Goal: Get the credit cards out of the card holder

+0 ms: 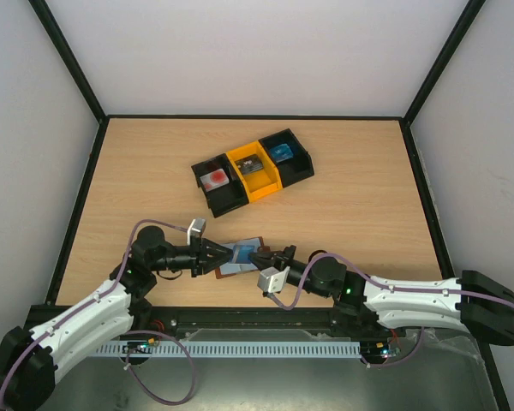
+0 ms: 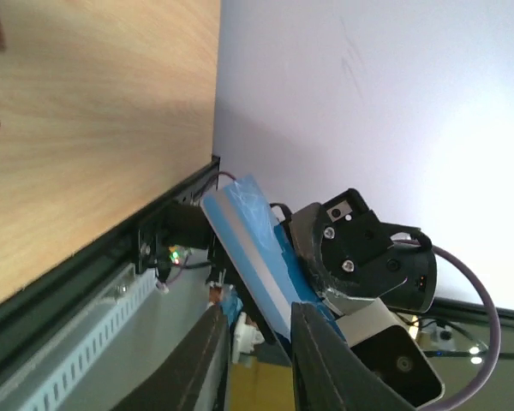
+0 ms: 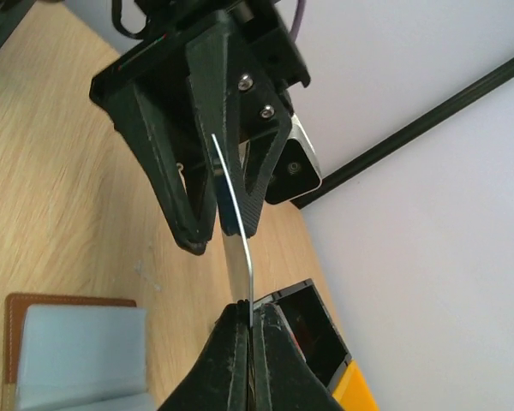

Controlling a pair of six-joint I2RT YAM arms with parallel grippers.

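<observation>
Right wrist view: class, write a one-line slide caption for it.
The right gripper's jaws pinch one thin blue card edge-on above the open brown leather card holder on the wooden table.

Legible text: we are finding none.
Blue card (image 2: 255,248): we are reading no print on it.

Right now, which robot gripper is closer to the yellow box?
Right, though only slightly. The left gripper sits below and a little left of the yellow box. The right gripper is just as low, directly beneath it, and pinches the blue card.
</observation>
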